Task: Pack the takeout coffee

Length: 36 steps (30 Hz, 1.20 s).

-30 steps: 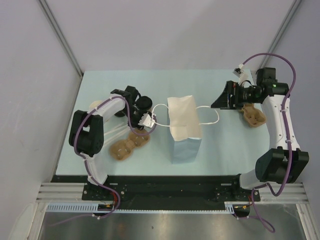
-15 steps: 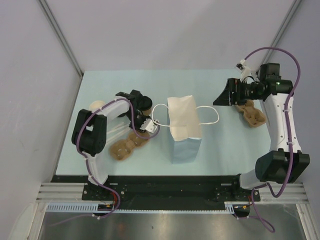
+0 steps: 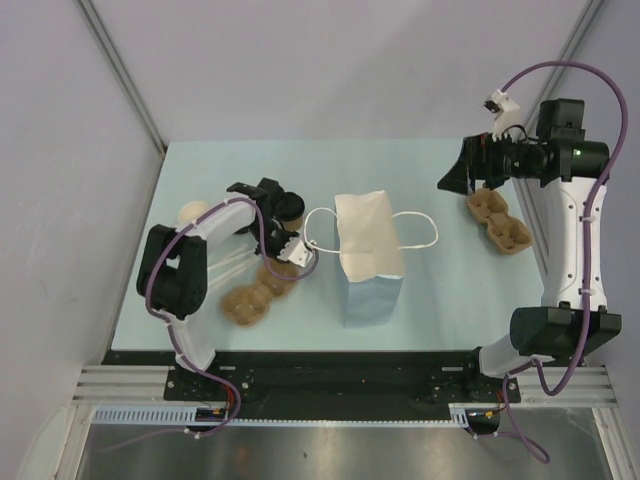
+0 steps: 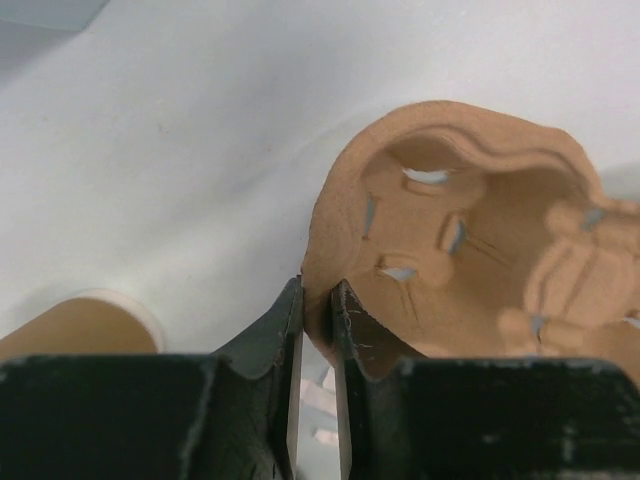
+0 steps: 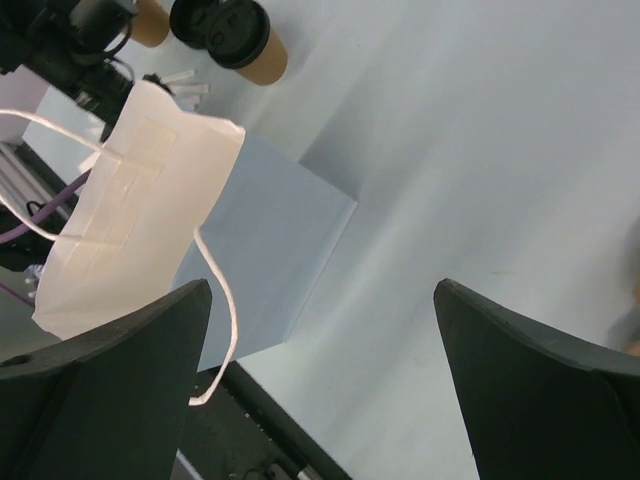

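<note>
A pale blue table (image 3: 440, 290) carries everything. Near its middle stands a white paper bag (image 3: 368, 250), its cord handles looping out to the left and to the right. Left of the bag, near the front, lies a brown pulp cup carrier (image 3: 250, 298), hollows up. Just behind that, the takeout coffee (image 3: 289, 208) stands upright with its black lid on. Farther left, by the table's edge, sits a tan cup with a cream rim (image 3: 193, 212). A few thin pale strips (image 3: 228, 268) lie between that cup and the carrier. A second pulp carrier (image 3: 497, 222) lies near the right edge, well apart from the bag.
</note>
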Tool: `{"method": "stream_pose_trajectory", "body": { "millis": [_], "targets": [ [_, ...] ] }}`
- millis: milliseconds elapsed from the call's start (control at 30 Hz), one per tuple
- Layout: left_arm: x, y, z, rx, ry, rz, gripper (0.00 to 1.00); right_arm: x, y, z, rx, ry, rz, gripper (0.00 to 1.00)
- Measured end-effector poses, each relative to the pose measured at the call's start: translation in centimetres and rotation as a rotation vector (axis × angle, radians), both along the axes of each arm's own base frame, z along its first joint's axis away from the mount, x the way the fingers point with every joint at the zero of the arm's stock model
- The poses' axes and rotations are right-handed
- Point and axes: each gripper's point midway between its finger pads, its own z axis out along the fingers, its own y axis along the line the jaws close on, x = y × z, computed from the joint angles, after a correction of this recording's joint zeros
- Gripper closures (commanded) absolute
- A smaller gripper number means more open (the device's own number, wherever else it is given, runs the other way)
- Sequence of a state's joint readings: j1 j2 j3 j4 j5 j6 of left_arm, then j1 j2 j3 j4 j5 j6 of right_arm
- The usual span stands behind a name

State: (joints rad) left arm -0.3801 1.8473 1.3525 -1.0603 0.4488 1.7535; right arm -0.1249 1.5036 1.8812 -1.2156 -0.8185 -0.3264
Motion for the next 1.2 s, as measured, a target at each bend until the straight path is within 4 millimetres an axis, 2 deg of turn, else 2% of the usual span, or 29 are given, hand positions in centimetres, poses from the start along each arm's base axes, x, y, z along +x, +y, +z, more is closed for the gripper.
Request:
{"method": "stream_pose_trajectory", "body": {
  "millis": [67,233,333,467,633,800,900,1000,1200],
  "targets": [
    [-0.4,0.1,1.4,-0.015,-0.021,0.002,1.0,0.7,-0.2,1.2,-0.015,-0.042,-0.001,0.0],
    [-1.6,0.8,6.3,-0.08,-0.084,0.039,1.0,2.1,0.1,4.9,-0.049,-0.167,0.013,0.0],
    [-2.6,1.8,9.2,-0.115,-0.115,0.085,1.0,2.6,1.7,6.7,-0.063,-0.235,0.056,0.0],
    [-3.3,3.3,11.8,-0.144,-0.135,0.168,1.0,2.7,4.8,7.2,-0.098,-0.281,0.141,0.0],
    [-2.8,6.1,14.9,-0.207,-0.155,0.345,1.0,2.1,9.9,6.0,-0.193,-0.337,0.29,0.0],
    [-2.8,8.6,18.2,-0.306,-0.182,0.544,1.0,1.1,14.1,3.3,-0.355,-0.388,0.457,0.01],
    [-3.3,9.1,19.5,-0.366,-0.168,0.647,1.0,1.0,15.6,1.5,-0.436,-0.398,0.531,0.03],
    [-3.3,9.6,20.6,-0.427,-0.146,0.758,1.0,1.5,16.1,-0.4,-0.504,-0.385,0.579,0.06],
    [-1.5,11.4,23.3,-0.543,-0.165,0.993,1.0,1.8,16.1,-3.7,-0.573,-0.329,0.646,0.14]
  ]
}}
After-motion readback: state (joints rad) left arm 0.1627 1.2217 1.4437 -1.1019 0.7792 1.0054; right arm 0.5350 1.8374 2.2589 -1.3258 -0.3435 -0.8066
